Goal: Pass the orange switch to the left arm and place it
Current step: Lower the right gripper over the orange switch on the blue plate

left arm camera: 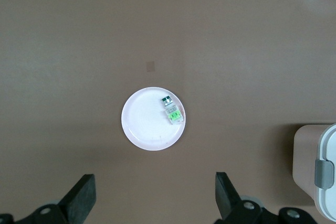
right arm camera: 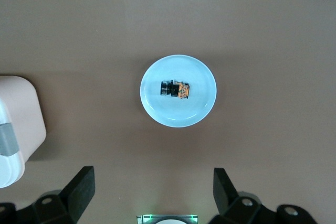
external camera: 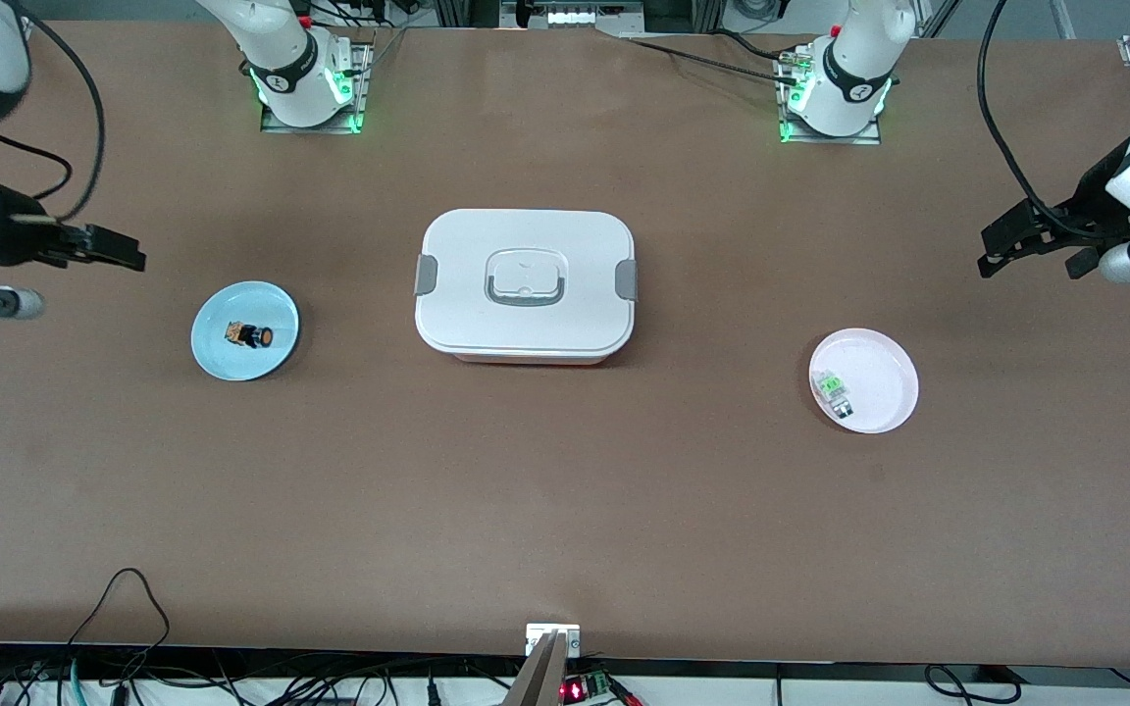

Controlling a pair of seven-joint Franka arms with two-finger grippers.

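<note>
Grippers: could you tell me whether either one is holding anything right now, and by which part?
Nothing is held: the left gripper and right gripper are open; the orange switch lies on its blue plate.

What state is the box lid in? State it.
Shut. The lid sits flush on the box, grey latches down at both ends, handle folded flat on top.

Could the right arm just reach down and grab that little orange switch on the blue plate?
Probably yes. The right gripper hangs open above the table, and the orange switch lies alone and uncovered on the blue plate, with the box well off to one side.
</note>
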